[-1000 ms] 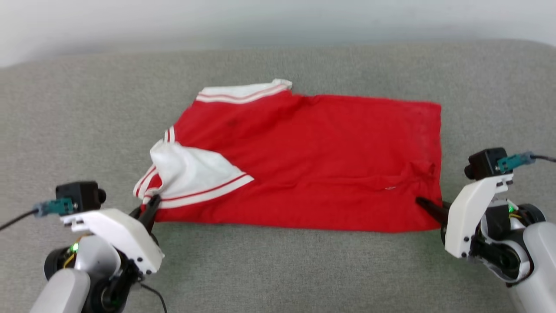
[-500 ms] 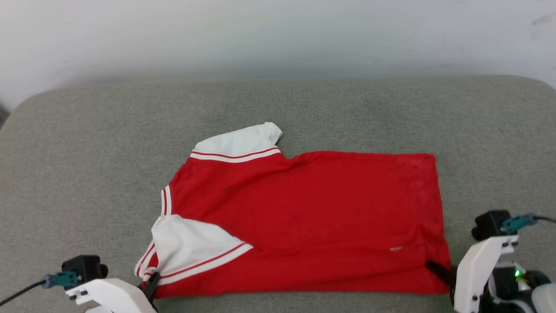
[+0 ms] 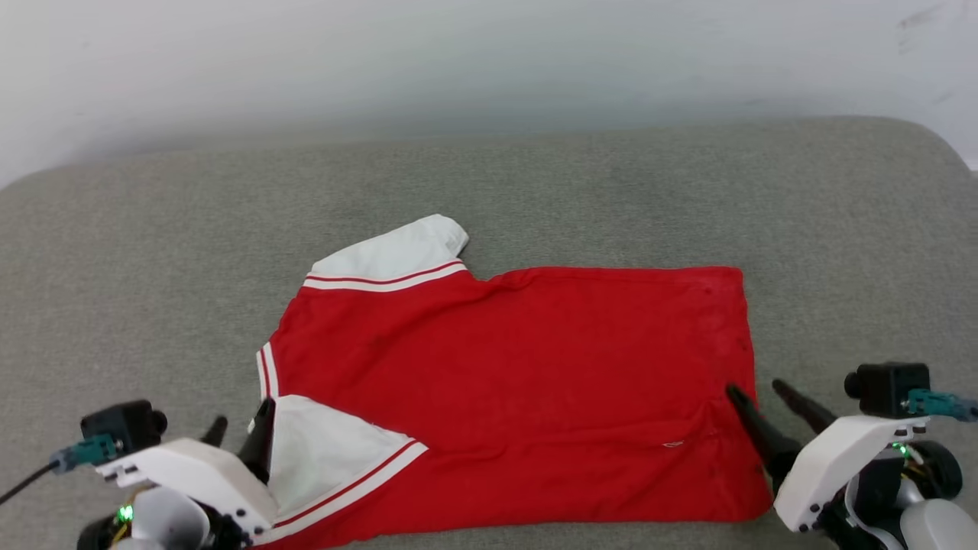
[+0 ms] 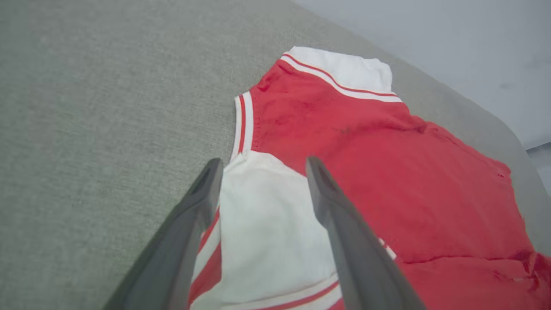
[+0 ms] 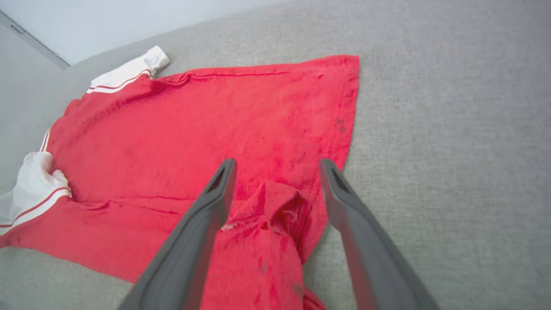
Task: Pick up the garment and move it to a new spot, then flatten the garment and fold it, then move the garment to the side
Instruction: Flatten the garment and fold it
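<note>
Garment position: the red T-shirt (image 3: 519,382) with white sleeves lies spread on the grey upholstered surface (image 3: 535,176), from centre to lower centre of the head view, with its collar end toward frame left. You will find the left gripper (image 3: 243,414) at lower left, its fingers apart and straddling the near white sleeve (image 4: 267,224). The right gripper (image 3: 754,387) sits at lower right, fingers apart over a bunched red hem corner (image 5: 280,206). Neither gripper clamps the fabric.

The garment (image 3: 535,367) is soft matt knit cloth, lying on a rough-woven, matt grey fabric surface (image 3: 153,252).
</note>
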